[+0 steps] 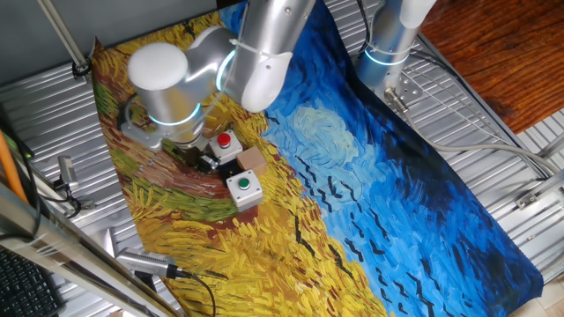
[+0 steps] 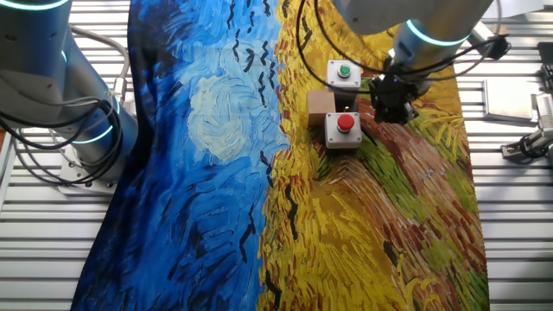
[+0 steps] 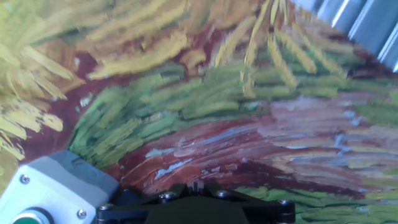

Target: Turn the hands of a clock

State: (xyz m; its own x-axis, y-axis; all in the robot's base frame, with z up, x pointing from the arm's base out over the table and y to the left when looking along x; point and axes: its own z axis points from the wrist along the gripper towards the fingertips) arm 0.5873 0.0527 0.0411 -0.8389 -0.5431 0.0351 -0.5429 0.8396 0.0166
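No clock face or clock hands show in any view. My gripper (image 1: 201, 160) hangs low over the painted cloth, just left of a grey box with a red button (image 1: 227, 143). In the other fixed view the gripper (image 2: 393, 105) is to the right of that red-button box (image 2: 345, 129). In the hand view the black fingertips (image 3: 196, 185) stand close together with nothing between them, above bare cloth. A small brown block (image 1: 254, 159) sits between the two button boxes and also shows in the other fixed view (image 2: 320, 105).
A grey box with a green button (image 1: 244, 187) lies near the red one and shows at the hand view's lower left (image 3: 53, 186). A second robot base (image 1: 388, 53) stands at the cloth's far edge. Metal slats surround the cloth (image 2: 225, 173).
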